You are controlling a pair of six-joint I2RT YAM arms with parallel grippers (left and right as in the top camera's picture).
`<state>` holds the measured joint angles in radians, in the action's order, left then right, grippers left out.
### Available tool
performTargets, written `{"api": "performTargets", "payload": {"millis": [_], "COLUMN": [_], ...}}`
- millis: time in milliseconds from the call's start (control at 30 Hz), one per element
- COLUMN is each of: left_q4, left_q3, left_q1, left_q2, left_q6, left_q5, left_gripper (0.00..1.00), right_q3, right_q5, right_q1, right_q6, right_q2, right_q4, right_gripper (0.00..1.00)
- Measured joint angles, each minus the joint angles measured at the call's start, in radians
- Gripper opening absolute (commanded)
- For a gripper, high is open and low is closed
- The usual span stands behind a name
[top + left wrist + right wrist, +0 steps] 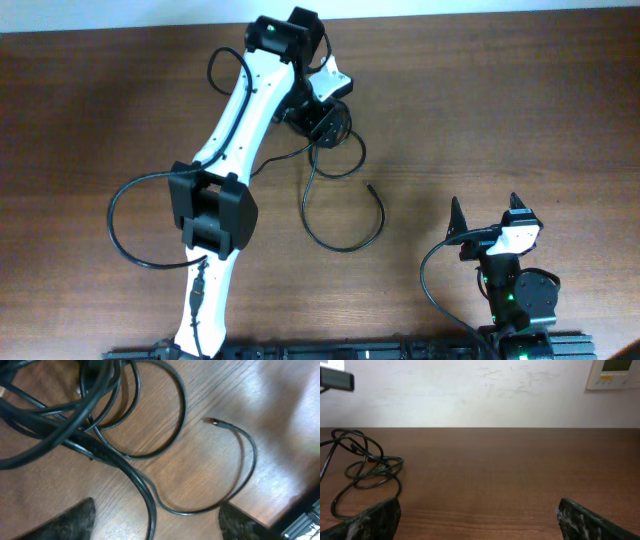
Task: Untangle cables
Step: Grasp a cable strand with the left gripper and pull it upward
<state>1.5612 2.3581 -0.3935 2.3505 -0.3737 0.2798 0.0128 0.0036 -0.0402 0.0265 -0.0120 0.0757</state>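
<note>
The cables (335, 135) are thin black cords, tangled in a small bundle on the brown table at top middle. One loose strand (340, 245) curls down from the bundle and ends in a small plug (370, 185). My left gripper (322, 115) hovers over the bundle, open. In the left wrist view the bundle (75, 415) fills the top left, a strand (145, 495) runs between my open fingers (157, 525), and the plug end (212, 421) lies to the right. My right gripper (485, 207) is open and empty at the lower right. The right wrist view shows the bundle (367, 465) far left of its fingers (477, 520).
A thicker black arm wire (120, 215) loops out left of the left arm, and another (430, 270) loops beside the right arm's base. A black rail (350, 352) runs along the table's front edge. A white wall (480, 390) stands behind the table.
</note>
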Motion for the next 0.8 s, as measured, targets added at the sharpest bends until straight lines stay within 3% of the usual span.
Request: {"api": "performTargets", "payload": {"millis": [33, 133, 233, 300, 433, 533, 633, 800], "left_q4": [-0.008, -0.041, -0.053, -0.055, -0.055, -0.051, -0.051, -0.052], "left_q3": [-0.016, -0.053, -0.060, -0.060, -0.060, -0.061, -0.062, -0.062], "left_q1": [0.000, 0.000, 0.000, 0.000, 0.000, 0.000, 0.000, 0.000], "left_q2": [0.000, 0.000, 0.000, 0.000, 0.000, 0.000, 0.000, 0.000], "left_q6": [-0.006, -0.007, -0.009, -0.009, -0.009, -0.010, -0.013, -0.003], "left_q5": [-0.004, -0.017, -0.023, -0.023, -0.023, -0.023, -0.023, -0.023], "left_gripper": [0.65, 0.49, 0.48, 0.36, 0.34, 0.23, 0.02, 0.00], "right_q3": [0.000, 0.000, 0.000, 0.000, 0.000, 0.000, 0.000, 0.000], "right_q5": [0.000, 0.000, 0.000, 0.000, 0.000, 0.000, 0.000, 0.000], "right_q1": [0.000, 0.000, 0.000, 0.000, 0.000, 0.000, 0.000, 0.000], "right_q6": [0.000, -0.001, 0.000, 0.000, 0.000, 0.000, 0.000, 0.000], "right_q2": [0.000, 0.000, 0.000, 0.000, 0.000, 0.000, 0.000, 0.000], "right_q4": [0.000, 0.000, 0.000, 0.000, 0.000, 0.000, 0.000, 0.000], "right_gripper": [0.98, 0.98, 0.98, 0.98, 0.97, 0.98, 0.97, 0.97]}}
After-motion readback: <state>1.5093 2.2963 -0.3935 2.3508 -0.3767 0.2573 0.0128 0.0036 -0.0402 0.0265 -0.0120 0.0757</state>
